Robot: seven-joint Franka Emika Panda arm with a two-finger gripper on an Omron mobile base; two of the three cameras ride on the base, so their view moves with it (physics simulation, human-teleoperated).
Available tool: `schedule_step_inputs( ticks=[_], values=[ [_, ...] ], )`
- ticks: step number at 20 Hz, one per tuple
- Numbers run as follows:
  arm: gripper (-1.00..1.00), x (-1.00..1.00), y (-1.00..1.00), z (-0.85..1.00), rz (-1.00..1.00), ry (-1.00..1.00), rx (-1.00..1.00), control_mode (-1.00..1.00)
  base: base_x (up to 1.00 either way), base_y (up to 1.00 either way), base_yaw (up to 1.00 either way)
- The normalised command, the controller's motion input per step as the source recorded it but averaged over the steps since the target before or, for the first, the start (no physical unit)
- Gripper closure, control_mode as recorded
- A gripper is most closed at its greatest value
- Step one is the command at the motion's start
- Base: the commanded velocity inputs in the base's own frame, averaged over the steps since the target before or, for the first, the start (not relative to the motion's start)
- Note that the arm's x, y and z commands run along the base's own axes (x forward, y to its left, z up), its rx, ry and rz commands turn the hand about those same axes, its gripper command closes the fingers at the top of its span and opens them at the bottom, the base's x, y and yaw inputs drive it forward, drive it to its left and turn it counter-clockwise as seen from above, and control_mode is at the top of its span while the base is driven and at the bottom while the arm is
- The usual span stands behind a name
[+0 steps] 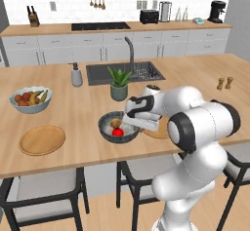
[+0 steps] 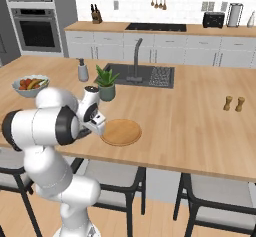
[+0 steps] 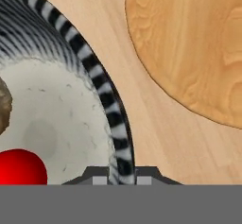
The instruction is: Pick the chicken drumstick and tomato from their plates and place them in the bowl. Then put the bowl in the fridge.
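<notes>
Left end of the counter [image 1: 73,113]: pale blue fruit bowl [image 1: 30,100], then an empty wooden plate [image 1: 42,140] near the front edge.

Mid-counter, by the potted plant [image 1: 118,83]: the bowl [image 1: 118,126] already holds the tomato [image 1: 117,132] and the chicken drumstick [image 1: 115,123]. Both pick-and-drops look done; what's left is carrying the bowl to the fridge.

Gripper [image 3: 123,176] sits at the bowl's right rim. In the hand view the two fingertips [image 3: 99,176] straddle the striped wall, one inside the bowl, one outside on the counter side. Jaws are spread just wider than the rim; can't tell if they touch it yet. Looks like a rim pinch being set up.

Key relation: the rim runs straight up between the fingers, so closing should bite across the wall. The tomato lies just inside, close to the inner finger; the drumstick is further in, at the view's edge, its long axis not readable.

Right of the bowl: second empty wooden plate [image 2: 120,131], close to the bowl but apart from it. Risk: a one-sided rim grip may tip the bowl.
</notes>
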Motion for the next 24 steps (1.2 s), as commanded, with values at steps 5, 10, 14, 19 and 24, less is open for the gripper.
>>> schedule_step_inputs(
  ticks=[5,10,14,19,24],
  values=[
    [1.0,-0.86,-0.06,0.56,-0.03,0.0,0.03,-1.0,0.0,0.0,0.0],
    [1.0,-1.0,-0.31,0.79,-0.04,0.0,0.06,-1.0,0.0,0.0,0.0],
    [1.0,-1.0,-0.39,0.69,-0.03,0.0,0.03,-1.0,0.0,0.0,0.0],
    [1.0,-1.0,-0.63,0.56,0.0,0.0,0.0,-1.0,0.0,0.0,0.0],
    [1.0,-0.97,-0.43,0.35,0.0,0.01,0.0,-1.0,0.0,0.0,0.0]
  ],
)
